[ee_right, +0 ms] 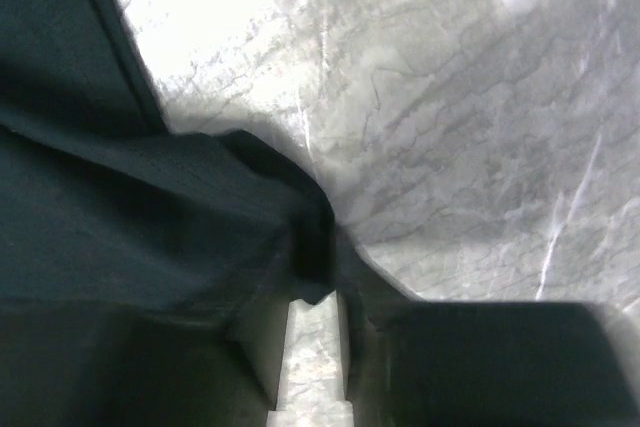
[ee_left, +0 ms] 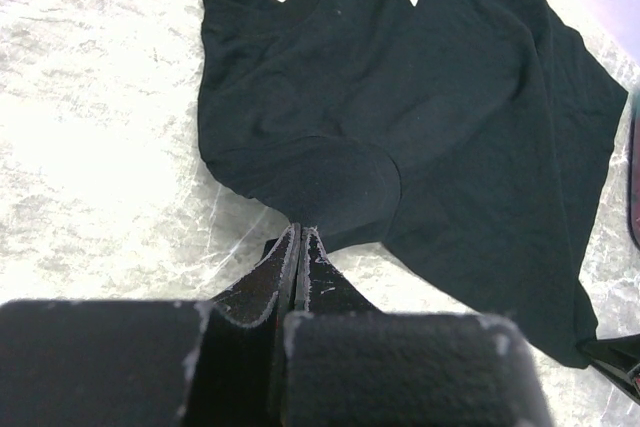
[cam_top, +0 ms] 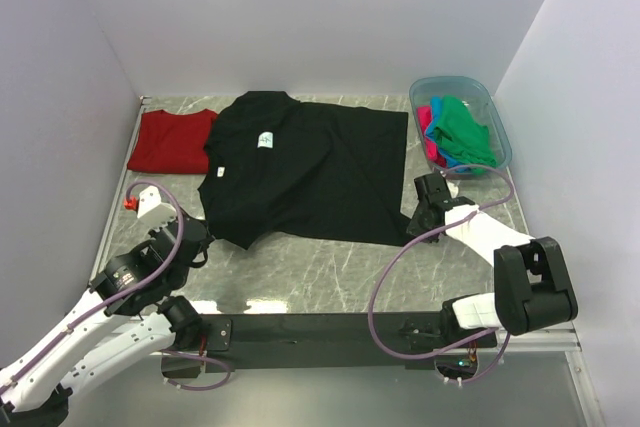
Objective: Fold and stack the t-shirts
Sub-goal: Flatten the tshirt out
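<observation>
A grey marbled table is carrying everything — a black t-shirt is lying spread across its middle, a dark red t-shirt touching it at the far left, and a translucent blue tub is sitting at the far right.

Two arms: white link shells, black joint housings, black base bar along the bottom of the frame. Purple cable loops along each arm. Red tab near the left wrist. Black fingers, edges scuffed white.
</observation>
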Motion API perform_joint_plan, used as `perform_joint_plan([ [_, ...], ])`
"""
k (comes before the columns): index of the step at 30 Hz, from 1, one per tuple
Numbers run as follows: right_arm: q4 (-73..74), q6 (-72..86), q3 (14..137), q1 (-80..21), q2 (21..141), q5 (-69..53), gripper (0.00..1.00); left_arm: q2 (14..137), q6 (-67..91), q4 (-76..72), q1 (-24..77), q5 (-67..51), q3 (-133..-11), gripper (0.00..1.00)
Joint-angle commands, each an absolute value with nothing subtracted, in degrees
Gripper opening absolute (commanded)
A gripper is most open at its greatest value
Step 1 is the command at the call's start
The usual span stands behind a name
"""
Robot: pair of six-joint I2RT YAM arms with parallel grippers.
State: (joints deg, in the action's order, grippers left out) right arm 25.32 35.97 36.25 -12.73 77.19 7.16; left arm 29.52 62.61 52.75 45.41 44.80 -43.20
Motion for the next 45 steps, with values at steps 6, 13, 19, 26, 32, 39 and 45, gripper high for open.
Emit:
perform_joint_plan([
  [6, 29.52, 38.67, 34.80, -15.55, 75.60, 8.34, 0.00, 28.65, 61.44, 50.54, 45.09, 44.65, -44.47, 0.00],
  [13, 42.26, 43.77, 39.64, -23.99, 67.07, 18.19, 0.00, 30.84, 60.47, 49.83, 45.09, 43.68, -44.56, 0.01],
  [19, 46.23, 44.65, 38.94, -24.08, 61.35, 18.28, 0.00, 30.41, 59.59, 48.78, 45.09, 42.98, -44.30, 0.01],
  [26, 49.74, 46.58, 40.42, -26.19, 59.59, 18.63, 0.00, 29.53, 59.06, 48.69, 45.09, 41.49, -44.12, 0.00],
  [32, 55.53, 47.90, 44.12, -26.28, 53.88, 20.12, 0.00, 30.06, 58.62, 48.08, 45.09, 40.08, -43.86, 0.01],
  [39, 58.09, 47.81, 45.53, -26.28, 51.33, 20.92, 0.00, 31.03, 57.92, 47.55, 45.09, 38.41, -44.03, 0.01],
  [45, 54.68, 46.59, 45.53, -26.19, 53.61, 20.21, 0.00, 30.50, 57.75, 45.19, 45.09, 39.20, -42.98, 0.01],
])
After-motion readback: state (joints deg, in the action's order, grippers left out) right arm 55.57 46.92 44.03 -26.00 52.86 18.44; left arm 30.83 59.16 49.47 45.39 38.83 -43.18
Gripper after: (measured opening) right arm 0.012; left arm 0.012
